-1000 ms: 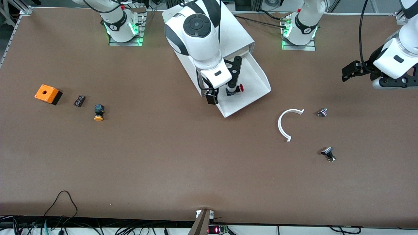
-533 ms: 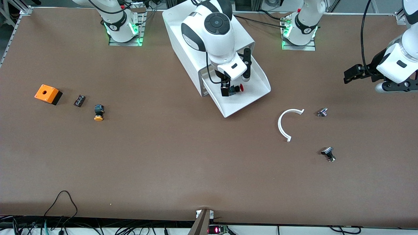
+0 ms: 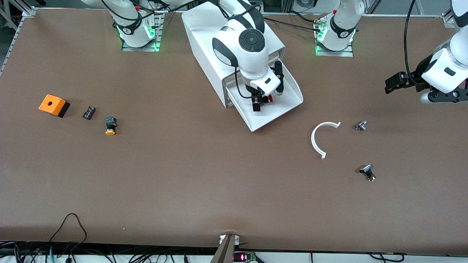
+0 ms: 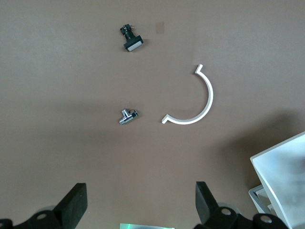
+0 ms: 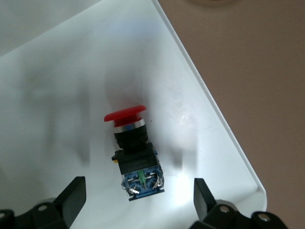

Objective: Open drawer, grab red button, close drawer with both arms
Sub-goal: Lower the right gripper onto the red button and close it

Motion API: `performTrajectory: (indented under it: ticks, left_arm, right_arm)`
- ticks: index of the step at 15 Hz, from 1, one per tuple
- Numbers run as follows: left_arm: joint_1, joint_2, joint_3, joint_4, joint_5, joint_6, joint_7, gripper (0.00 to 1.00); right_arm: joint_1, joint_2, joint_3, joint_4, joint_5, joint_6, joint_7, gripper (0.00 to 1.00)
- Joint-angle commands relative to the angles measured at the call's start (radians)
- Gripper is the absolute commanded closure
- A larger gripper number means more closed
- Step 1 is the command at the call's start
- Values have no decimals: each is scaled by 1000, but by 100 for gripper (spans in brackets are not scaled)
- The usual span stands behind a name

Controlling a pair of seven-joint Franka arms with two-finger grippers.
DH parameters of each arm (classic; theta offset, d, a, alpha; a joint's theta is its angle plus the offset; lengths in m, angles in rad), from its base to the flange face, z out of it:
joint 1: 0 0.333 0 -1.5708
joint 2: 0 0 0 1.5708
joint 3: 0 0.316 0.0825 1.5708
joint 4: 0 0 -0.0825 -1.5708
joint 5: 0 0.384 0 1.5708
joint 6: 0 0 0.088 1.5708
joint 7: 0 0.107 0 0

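The lowest drawer [image 3: 283, 106] of the white cabinet [image 3: 204, 33] stands pulled out. The red-capped button [image 3: 269, 98] lies on its side in the drawer. My right gripper [image 3: 268, 93] hangs open just over the drawer, one finger on each side of the button, not touching it. In the right wrist view the button [image 5: 135, 152] lies on the drawer floor [image 5: 57, 71], between my right gripper's [image 5: 138, 205] spread fingers. My left gripper [image 3: 390, 83] waits open and empty in the air over the left arm's end of the table; it is also open in its wrist view [image 4: 139, 210].
An orange box [image 3: 53, 105], a small black part [image 3: 89, 112] and a yellow-capped button [image 3: 110, 126] lie toward the right arm's end. A white arc [image 3: 321, 138] and two small metal parts [image 3: 361, 125] [image 3: 368, 171] lie toward the left arm's end.
My right gripper has moved across the open drawer and turned, coming to straddle the red button. My left arm shifted slightly, then held still.
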Motion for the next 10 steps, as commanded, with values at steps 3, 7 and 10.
performTrajectory:
  ticks: [3, 7, 10]
  left_arm:
    - [0, 10, 0, 22, 15, -17, -10, 0]
    - [0, 10, 0, 23, 15, -19, -10, 0]
    - [3, 13, 0, 23, 15, -19, -10, 0]
  right_arm:
    - [11, 30, -12, 32, -13, 2, -27, 0]
    - [30, 45, -13, 30, -19, 31, -25, 0]
    - [30, 50, -13, 29, -21, 35, -25, 1]
